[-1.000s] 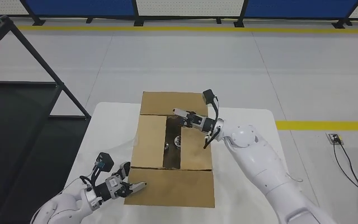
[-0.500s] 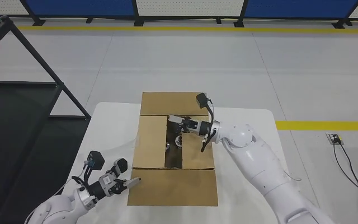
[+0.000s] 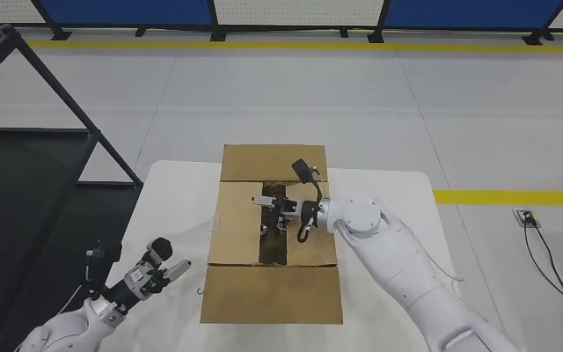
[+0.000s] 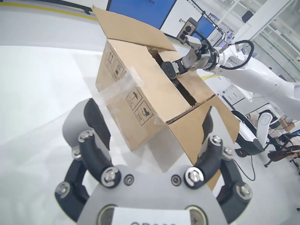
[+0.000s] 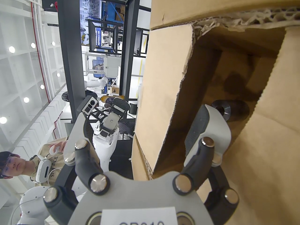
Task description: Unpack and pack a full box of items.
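- The box (image 3: 271, 297) is plain brown cardboard, paler along its torn corrugated edges; black handling symbols (image 4: 143, 113) are printed on one side; a strip of clear tape (image 4: 119, 86) shines across that side
- The table (image 3: 171, 202) is white
- The left gripper (image 4: 151, 111) has pale grey fingers with black pads; its links are black with silver screws
- The right gripper (image 5: 144, 111) has white fingers with dark grey ribbed pads; black links, silver screws
- The round item (image 5: 232, 110) inside the box is black with a silvery end
- The floor (image 3: 290, 97) is pale grey, crossed by a yellow line (image 3: 264, 44); the panels (image 3: 123, 11) behind are blue
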You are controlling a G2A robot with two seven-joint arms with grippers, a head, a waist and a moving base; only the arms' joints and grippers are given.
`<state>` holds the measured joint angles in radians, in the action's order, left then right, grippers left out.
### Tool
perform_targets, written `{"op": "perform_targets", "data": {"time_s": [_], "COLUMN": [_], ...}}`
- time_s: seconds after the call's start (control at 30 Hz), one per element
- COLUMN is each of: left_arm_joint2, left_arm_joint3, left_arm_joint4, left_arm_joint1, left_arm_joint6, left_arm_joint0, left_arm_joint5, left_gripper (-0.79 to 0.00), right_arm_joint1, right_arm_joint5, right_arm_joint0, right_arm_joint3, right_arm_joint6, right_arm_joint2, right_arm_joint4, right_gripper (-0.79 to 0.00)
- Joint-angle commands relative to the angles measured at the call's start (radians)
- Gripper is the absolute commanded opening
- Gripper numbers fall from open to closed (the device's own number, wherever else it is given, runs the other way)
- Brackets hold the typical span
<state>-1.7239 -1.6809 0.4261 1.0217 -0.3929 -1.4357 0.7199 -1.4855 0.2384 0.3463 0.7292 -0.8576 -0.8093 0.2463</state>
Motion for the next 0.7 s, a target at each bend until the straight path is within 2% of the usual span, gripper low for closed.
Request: {"op": "perform_targets", "data": {"time_s": [0.0,0.33,0.67], "left_arm_joint2": [0.001,0.016,0.043], "left_arm_joint3": [-0.001,0.002,-0.001], "left_arm_joint4": [0.000,0.003,-0.002], "left_arm_joint1": [-0.001,-0.003,-0.006], "left_arm_joint6": [0.001,0.003,-0.013], "left_arm_joint0": [-0.001,0.000,0.011], "left_arm_joint5": [-0.001,0.004,0.007], "left_gripper": [0.000,0.000,0.000], "right_arm_joint1": [-0.010,-0.072,-0.100], "right_arm_joint5": [0.005,0.060,0.144], "right_arm_joint0": [-0.007,-0.064,-0.095], "right_arm_joint3": [-0.017,-0.137,-0.182], "right_arm_joint6": [-0.008,-0.052,-0.073], "right_arm_joint2": [0.009,0.040,0.024], "right_arm_joint4": [0.012,0.100,0.150], "right_gripper": [0.000,0.000,0.000]}}
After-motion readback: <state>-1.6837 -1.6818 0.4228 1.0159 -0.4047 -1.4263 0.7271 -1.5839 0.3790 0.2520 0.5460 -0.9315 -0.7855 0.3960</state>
